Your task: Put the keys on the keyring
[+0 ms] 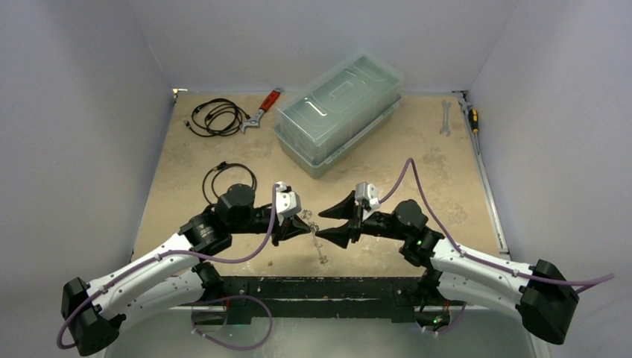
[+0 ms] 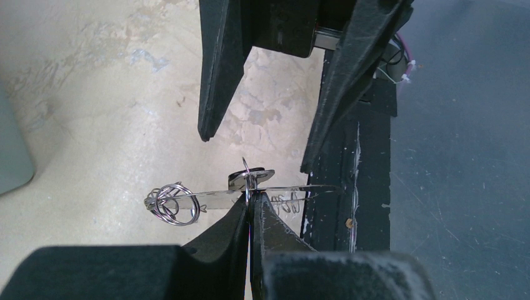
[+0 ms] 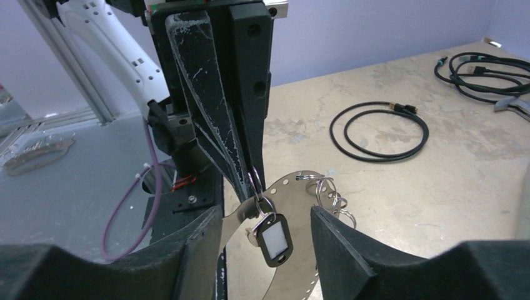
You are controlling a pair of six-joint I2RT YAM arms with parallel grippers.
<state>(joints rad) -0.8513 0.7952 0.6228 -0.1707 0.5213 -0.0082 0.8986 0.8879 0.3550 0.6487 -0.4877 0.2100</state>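
The keyring (image 3: 295,199) is a flat, perforated silvery hoop held above the table between my two grippers. It also shows edge-on in the left wrist view (image 2: 212,199) and faintly from above (image 1: 322,253). A key with a dark black-and-white tag (image 3: 274,239) hangs by a small split ring at the hoop's band. My left gripper (image 2: 251,199) is shut on that split ring, and it also shows in the top view (image 1: 304,226). My right gripper (image 3: 265,215) is open, with one finger on each side of the tag, touching nothing. The blue-tagged key is out of view.
Several small empty split rings (image 3: 328,190) hang on the hoop. A clear lidded box (image 1: 339,112) stands at the back. Two black cable coils (image 1: 220,115) (image 1: 227,179), a red-handled wrench (image 1: 262,110), a spanner (image 1: 445,118) and a screwdriver (image 1: 472,118) lie on the table.
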